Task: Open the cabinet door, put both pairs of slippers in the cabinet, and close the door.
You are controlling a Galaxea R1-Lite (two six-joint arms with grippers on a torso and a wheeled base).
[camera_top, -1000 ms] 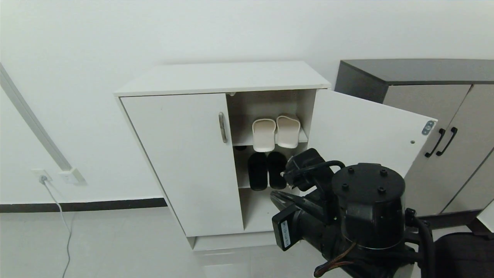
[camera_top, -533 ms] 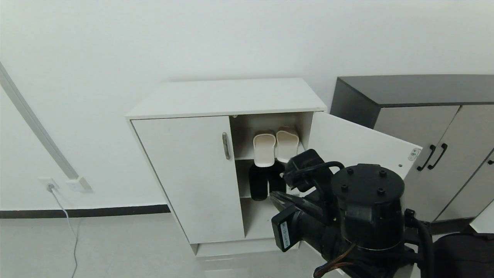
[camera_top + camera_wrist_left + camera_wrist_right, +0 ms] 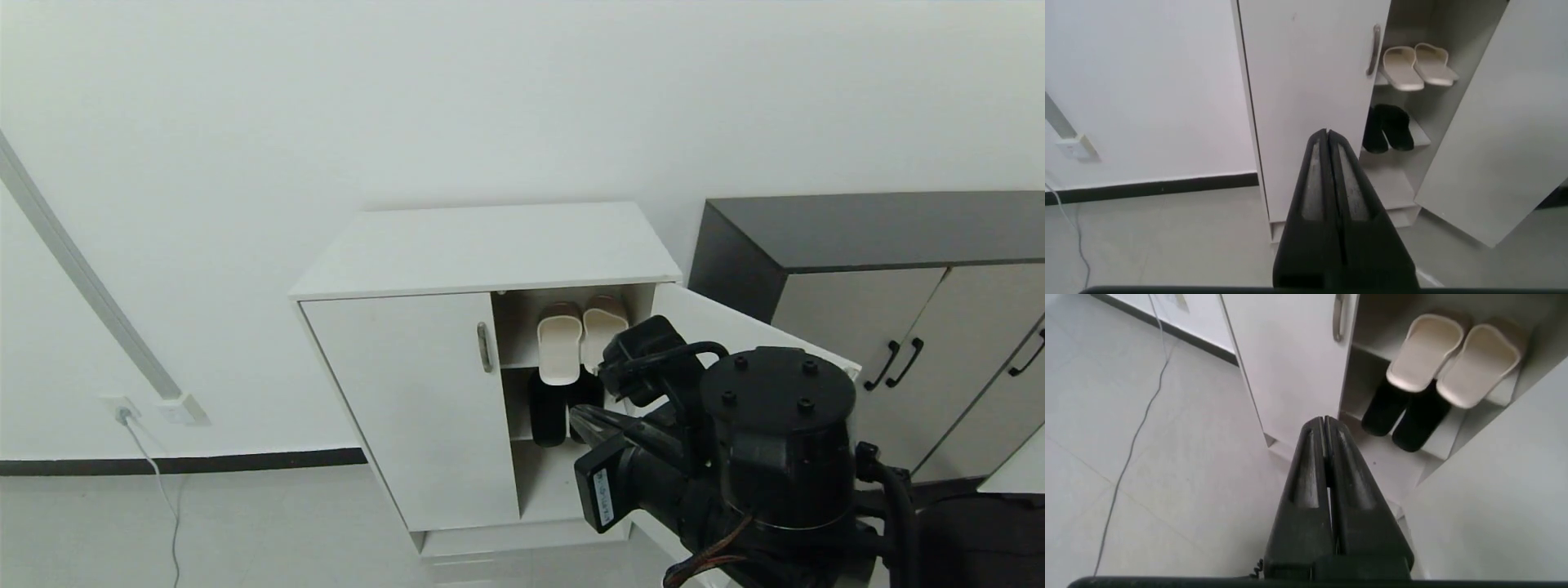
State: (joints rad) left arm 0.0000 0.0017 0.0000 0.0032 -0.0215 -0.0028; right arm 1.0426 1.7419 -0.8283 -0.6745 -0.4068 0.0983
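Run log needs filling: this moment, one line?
white slippers: upper shelf; black slippers: shelf below; door: open; left gripper: shut; right gripper: shut

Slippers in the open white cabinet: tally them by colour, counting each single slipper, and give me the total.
cream slippers: 2
black slippers: 2
Total: 4

Black left claw [image 3: 1327, 133], right claw [image 3: 1325, 421]; four-screw cap [image 3: 777, 390]
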